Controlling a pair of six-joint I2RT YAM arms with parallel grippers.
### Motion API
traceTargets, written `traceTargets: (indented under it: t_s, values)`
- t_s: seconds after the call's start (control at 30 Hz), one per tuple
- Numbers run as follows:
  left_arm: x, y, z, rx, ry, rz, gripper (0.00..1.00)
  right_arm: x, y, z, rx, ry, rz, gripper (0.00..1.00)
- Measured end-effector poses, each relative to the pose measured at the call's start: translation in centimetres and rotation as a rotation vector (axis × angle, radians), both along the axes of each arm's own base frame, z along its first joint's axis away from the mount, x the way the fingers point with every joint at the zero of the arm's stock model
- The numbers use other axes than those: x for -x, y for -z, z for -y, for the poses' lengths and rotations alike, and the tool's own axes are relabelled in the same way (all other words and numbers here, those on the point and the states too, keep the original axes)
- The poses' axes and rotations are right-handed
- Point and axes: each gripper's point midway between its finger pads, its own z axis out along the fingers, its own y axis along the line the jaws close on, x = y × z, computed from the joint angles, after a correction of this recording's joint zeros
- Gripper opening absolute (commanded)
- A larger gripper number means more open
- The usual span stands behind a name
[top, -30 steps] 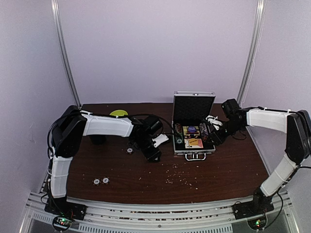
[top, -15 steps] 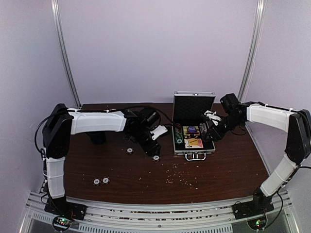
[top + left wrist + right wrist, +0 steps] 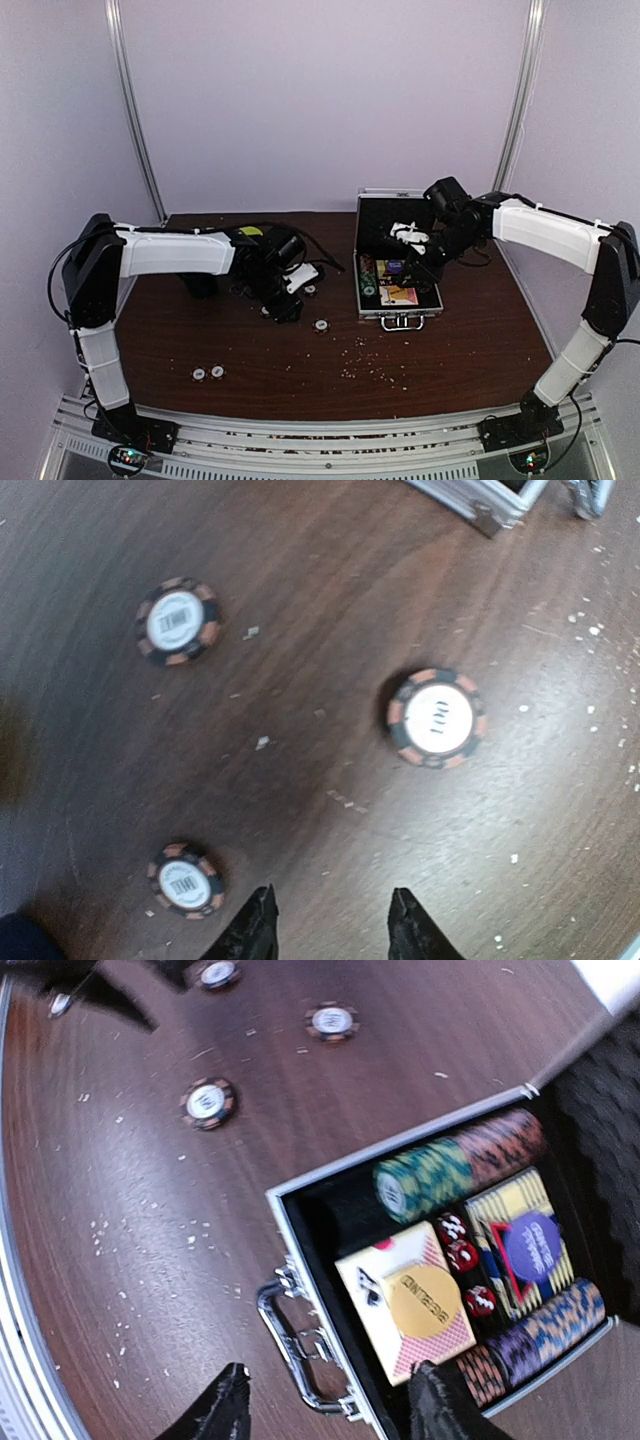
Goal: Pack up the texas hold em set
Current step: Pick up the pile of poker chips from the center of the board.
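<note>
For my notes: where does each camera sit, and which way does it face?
Top external: high behind the bases, facing the far wall over the table; left arm, right arm, open briefcase show.
Left wrist: looks down at loose chips; left claw tips at bottom edge.
Right wrist: looks down into the briefcase; right claw open at bottom edge.
Shared: both wrist views catch the briefcase handle and loose chips.

The left arm (image 3: pixel 175 252) rises from its base, then stretches level toward the middle, wrist bent downward. The left end effector (image 3: pixel 330 935) points down, its two dark fingers parted and gripping nothing. The right arm (image 3: pixel 545 230) reaches up and inward, wrist dipped. The right end effector (image 3: pixel 330 1410) hangs with fingers spread wide, likewise empty.
</note>
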Motion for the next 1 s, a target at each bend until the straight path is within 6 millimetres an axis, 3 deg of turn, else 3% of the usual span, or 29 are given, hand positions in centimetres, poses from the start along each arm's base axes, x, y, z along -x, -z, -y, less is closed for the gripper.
traceTargets:
  t_s: [0.13,0.37,0.53,0.8,1.0]
  values:
    - [-1.8,-1.2,-1.6,0.007,-0.086,0.035,0.39,1.7,0.9,-3.6,0.073,-0.147,0.002,0.62]
    - [-6.6,-7.3,-5.9,0.100,-0.293,0.176,0.42,2.6,2.8,-9.9,0.188,-0.342,-0.021,0.60]
    - [-7.1,-9.6,-8.1,0.150,-0.358,0.257,0.45,2.2,4.9,-13.5,0.255,-0.406,-0.046,0.60]
    - [-7.0,-10.2,-10.5,0.148,-0.411,0.294,0.45,1.3,9.4,-16.7,0.332,-0.412,-0.086,0.65]
    - [-7.5,-11.0,-11.3,0.165,-0.438,0.312,0.45,1.6,10.2,-17.4,0.321,-0.396,-0.116,0.65]
